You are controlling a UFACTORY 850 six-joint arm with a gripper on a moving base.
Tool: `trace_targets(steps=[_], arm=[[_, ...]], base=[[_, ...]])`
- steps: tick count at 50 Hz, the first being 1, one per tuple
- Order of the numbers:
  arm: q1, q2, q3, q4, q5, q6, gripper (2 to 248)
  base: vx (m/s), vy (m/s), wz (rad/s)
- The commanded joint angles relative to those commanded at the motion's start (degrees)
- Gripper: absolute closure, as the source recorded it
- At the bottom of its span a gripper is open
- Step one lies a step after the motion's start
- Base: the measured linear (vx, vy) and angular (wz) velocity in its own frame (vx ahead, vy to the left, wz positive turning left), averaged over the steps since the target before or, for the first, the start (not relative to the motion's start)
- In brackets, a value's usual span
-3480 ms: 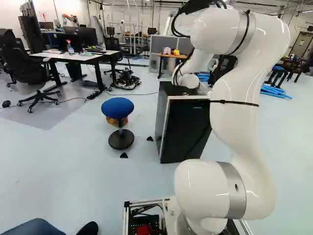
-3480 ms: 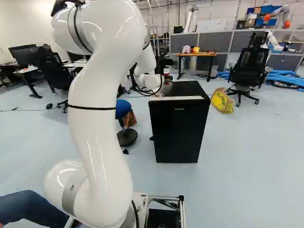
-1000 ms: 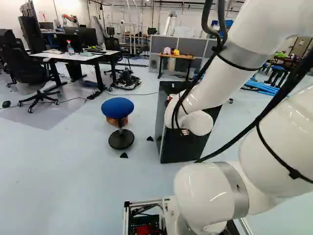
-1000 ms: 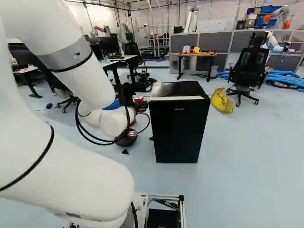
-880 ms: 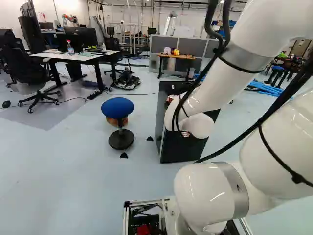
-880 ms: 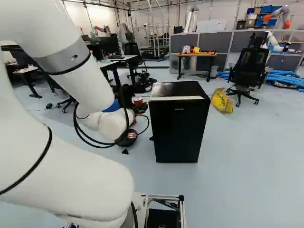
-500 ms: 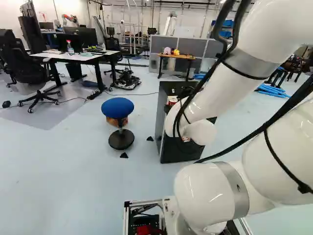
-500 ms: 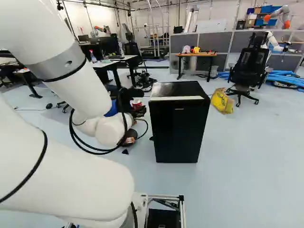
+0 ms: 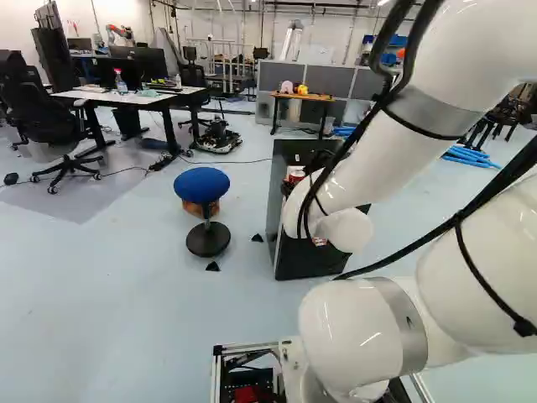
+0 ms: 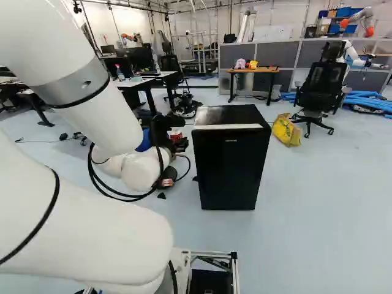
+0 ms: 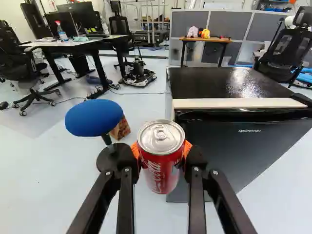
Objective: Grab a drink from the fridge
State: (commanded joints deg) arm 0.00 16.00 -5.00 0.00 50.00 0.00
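Arm [image 10: 98,119] lower — tool [image 10: 176,135] around can [image 11: 160,168]

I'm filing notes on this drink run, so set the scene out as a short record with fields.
drink: red can, roughly upright, its top and tab showing
gripper: shut on the can, an orange pad on each side
fridge: black, door shut, standing on the floor
can's place: held in the air, left of the fridge in the right base view
stool: blue seat, left of the fridge in the left base view
bag: yellow, on the floor, right of the fridge in the right base view
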Motion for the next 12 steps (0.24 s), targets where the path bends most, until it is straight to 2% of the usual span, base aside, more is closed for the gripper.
trace_targets(steps=[12], arm=[[0.0,0.0,0.0,0.0,0.0,0.0,150]], base=[[0.000,0.000,0.000]])
